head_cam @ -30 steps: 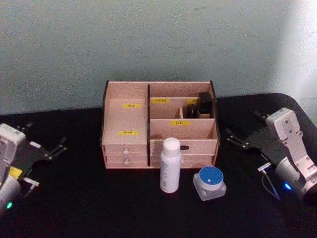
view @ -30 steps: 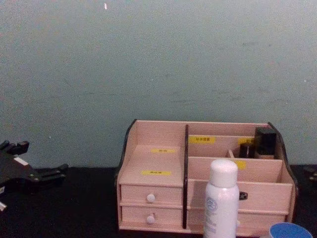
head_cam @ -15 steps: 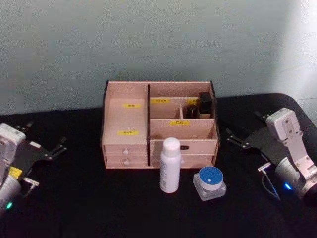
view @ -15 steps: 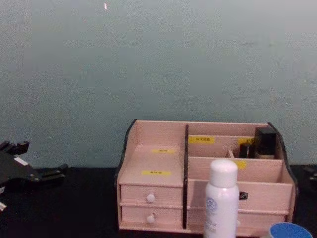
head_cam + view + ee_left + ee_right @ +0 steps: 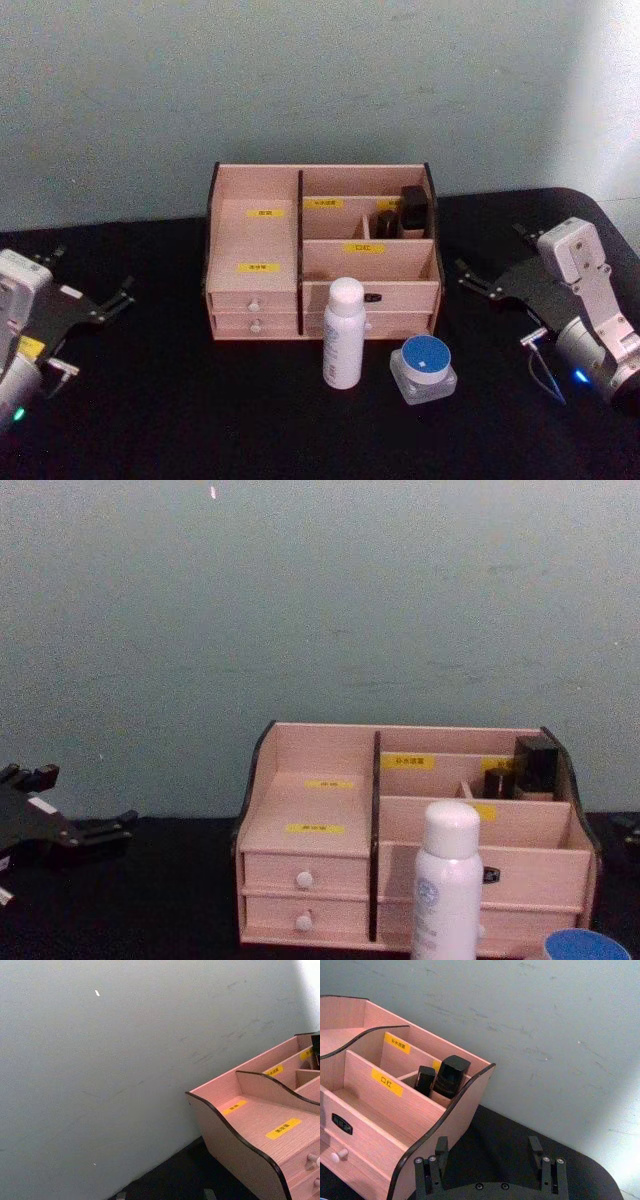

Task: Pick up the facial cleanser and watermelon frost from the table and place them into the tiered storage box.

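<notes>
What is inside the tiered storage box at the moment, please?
Two small dark bottles stand in the rear right compartment of the tiered storage box. Its drawers are shut, so their contents are hidden, and the dividers partly cover the compartment floors.

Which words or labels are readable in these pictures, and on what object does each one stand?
"口红": yellow label on a divider of the tiered storage box.
Other yellow labels: too blurred to read.
Dark plate on its front: too small.
Emblem on the facial cleanser: unreadable.
</notes>
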`<state>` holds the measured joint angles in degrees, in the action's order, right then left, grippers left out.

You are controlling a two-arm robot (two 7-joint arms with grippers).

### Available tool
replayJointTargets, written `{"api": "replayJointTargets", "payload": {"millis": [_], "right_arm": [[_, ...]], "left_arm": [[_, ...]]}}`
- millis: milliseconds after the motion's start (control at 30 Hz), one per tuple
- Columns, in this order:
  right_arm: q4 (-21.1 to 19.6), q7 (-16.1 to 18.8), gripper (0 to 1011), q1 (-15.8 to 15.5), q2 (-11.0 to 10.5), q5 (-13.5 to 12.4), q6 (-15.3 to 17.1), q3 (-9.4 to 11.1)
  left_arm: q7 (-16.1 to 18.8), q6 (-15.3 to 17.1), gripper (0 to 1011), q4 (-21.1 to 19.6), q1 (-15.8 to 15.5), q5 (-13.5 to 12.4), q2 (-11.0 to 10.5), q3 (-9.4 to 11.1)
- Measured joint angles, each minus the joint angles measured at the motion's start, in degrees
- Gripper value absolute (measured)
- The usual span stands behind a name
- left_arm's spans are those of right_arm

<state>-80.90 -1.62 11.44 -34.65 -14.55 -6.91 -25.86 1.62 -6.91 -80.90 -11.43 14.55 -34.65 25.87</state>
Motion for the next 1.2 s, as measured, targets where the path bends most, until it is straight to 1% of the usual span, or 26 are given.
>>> {"api": "replayJointTargets", "payload": {"millis": [67,300,400,433,467,567,700,733,800,900,967,1000,1067,1100,1133,1200], "right_arm": [[0.0,0.0,1002,0.0,0.0,0.0,0.0,0.0],[-0.6,0.8,1003,-1.0,0.0,0.2,-1.7,1.7],[-1.7,1.7,1002,-2.1,-0.6,0.1,-2.3,2.5],[-2.5,2.5,1002,-2.7,-1.1,-0.3,-2.7,2.9],[-2.5,2.5,1002,-2.7,-1.1,-0.3,-2.7,2.9],[-5.0,5.2,1002,-4.7,-2.8,-1.5,-4.0,3.8],[-7.4,8.1,1002,-6.5,-4.5,-2.6,-5.4,4.4],[-8.5,9.7,1002,-7.3,-5.3,-3.0,-6.2,4.5],[-9.5,11.2,1002,-8.0,-6.0,-3.3,-7.0,4.5],[-11.6,15.5,1003,-9.5,-7.4,-4.8,-8.7,4.3],[-12.2,17.2,1002,-9.9,-7.6,-5.3,-9.3,4.1],[-12.6,18.8,1002,-10.1,-7.8,-5.8,-9.6,3.8],[-13.0,20.2,1003,-10.3,-7.8,-6.4,-9.8,3.5],[-13.2,21.4,1002,-10.4,-7.8,-6.9,-9.9,3.2],[-13.2,21.4,1002,-10.4,-7.8,-6.9,-9.9,3.2],[-13.5,23.8,1003,-10.5,-7.4,-7.9,-9.6,2.6]], "left_arm": [[0.0,0.0,1001,0.0,0.0,0.0,0.0,0.0],[0.0,0.0,1001,0.0,0.0,0.0,0.0,0.0],[0.0,0.0,1001,0.0,0.0,0.0,0.0,0.0],[0.0,0.0,1001,0.0,0.0,0.0,0.0,0.0],[0.0,0.0,1001,0.0,0.0,0.0,0.0,0.0],[0.0,0.0,1001,0.0,0.0,0.0,0.0,0.0],[0.0,0.0,1001,0.0,0.0,0.0,0.0,0.0],[0.0,0.0,1001,0.0,0.0,0.0,0.0,0.0],[0.0,0.0,1001,0.0,0.0,0.0,0.0,0.0],[0.0,0.0,1001,0.0,0.0,0.0,0.0,0.0],[0.0,0.0,1001,0.0,0.0,0.0,0.0,0.0],[0.0,0.0,1001,0.0,0.0,0.0,0.0,0.0],[0.0,0.0,1001,0.0,0.0,0.0,0.0,0.0],[0.0,0.0,1001,0.0,0.0,0.0,0.0,0.0],[0.0,0.0,1001,0.0,0.0,0.0,0.0,0.0],[0.0,0.0,1001,0.0,0.0,0.0,0.0,0.0]]}}
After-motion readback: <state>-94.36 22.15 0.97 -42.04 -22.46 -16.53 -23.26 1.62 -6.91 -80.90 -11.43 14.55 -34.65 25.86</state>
